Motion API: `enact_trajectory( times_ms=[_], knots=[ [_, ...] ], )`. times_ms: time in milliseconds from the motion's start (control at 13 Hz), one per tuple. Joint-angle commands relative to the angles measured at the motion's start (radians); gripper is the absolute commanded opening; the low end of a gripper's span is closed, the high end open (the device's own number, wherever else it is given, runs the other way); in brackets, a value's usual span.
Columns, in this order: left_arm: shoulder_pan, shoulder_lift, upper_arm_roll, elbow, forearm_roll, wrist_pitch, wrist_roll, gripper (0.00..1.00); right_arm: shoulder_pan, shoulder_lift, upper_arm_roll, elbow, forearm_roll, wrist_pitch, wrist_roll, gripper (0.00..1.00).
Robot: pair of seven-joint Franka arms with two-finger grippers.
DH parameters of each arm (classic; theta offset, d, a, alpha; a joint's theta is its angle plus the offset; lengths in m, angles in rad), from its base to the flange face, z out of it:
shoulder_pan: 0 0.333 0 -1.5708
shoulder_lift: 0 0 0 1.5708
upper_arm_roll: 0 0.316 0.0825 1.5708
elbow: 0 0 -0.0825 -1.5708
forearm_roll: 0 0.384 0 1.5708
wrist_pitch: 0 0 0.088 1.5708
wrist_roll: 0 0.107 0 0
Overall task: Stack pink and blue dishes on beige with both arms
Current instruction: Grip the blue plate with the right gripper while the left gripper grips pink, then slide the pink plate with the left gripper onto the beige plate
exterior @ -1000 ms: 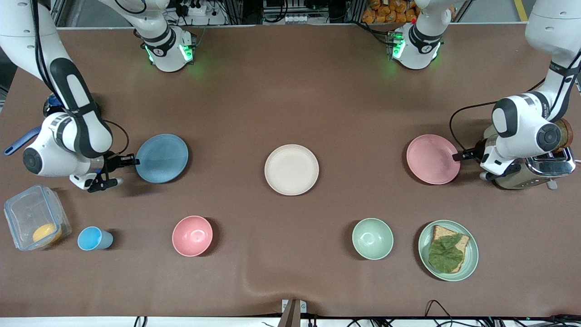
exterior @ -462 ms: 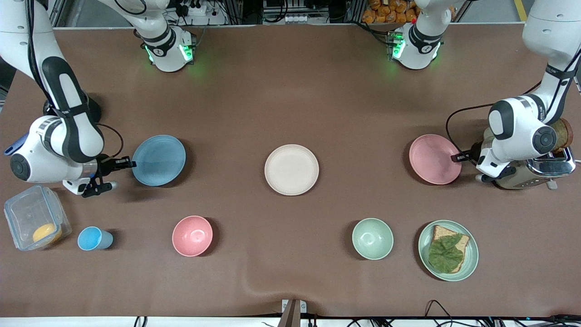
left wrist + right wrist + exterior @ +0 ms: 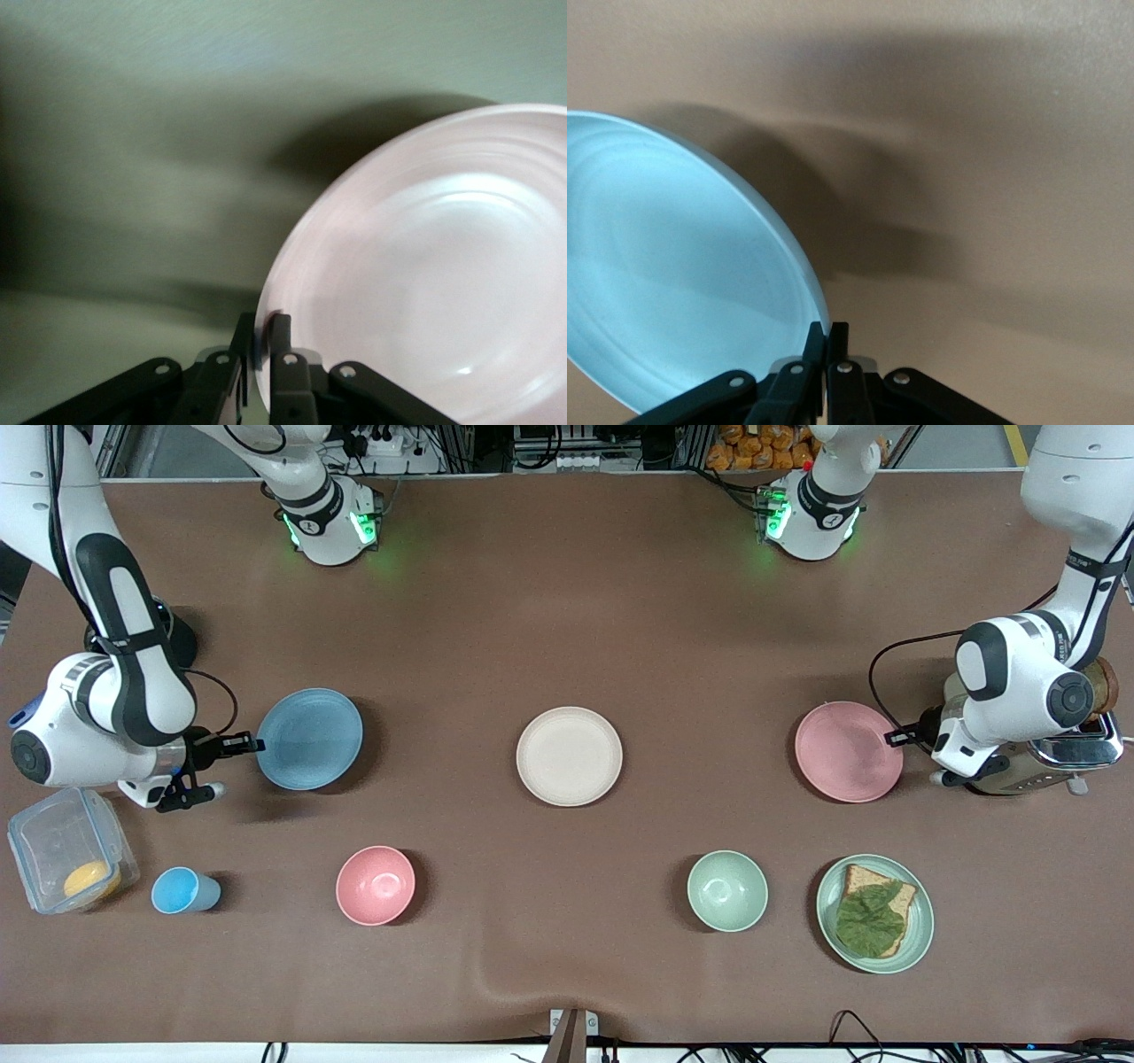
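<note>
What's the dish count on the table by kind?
Plates: 4 (blue plate in the right gripper, pink plate in the left gripper, beige plate, green plate with bread)
Bowls: 2 (pink bowl, green bowl)
Cups: 1 (blue cup)
Total: 7

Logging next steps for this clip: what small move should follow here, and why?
Probably carry one plate over the beige plate. The right tool pinches the blue plate rim, the left tool the pink plate rim; both look lifted, casting shadows, and the beige plate is bare.
</note>
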Motion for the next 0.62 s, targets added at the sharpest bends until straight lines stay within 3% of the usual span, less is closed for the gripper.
enact_trajectory(
  times_ms=[0,308,538],
  knots=[
    [-0.001,-0.047,-0.078,0.105,-0.058,-0.146,-0.053,0.00,0.009,0.025,0.002,0.058,0.013,-0.048,0.037,0.00],
    [-0.033,-0.018,-0.233,0.250,-0.058,-0.228,-0.261,0.00,0.020,0.029,0.002,0.100,0.013,-0.084,0.058,0.00],
    [-0.187,0.042,-0.269,0.322,-0.076,-0.222,-0.415,0.00,0.023,0.034,0.002,0.120,0.013,-0.097,0.060,0.00]
  ],
)
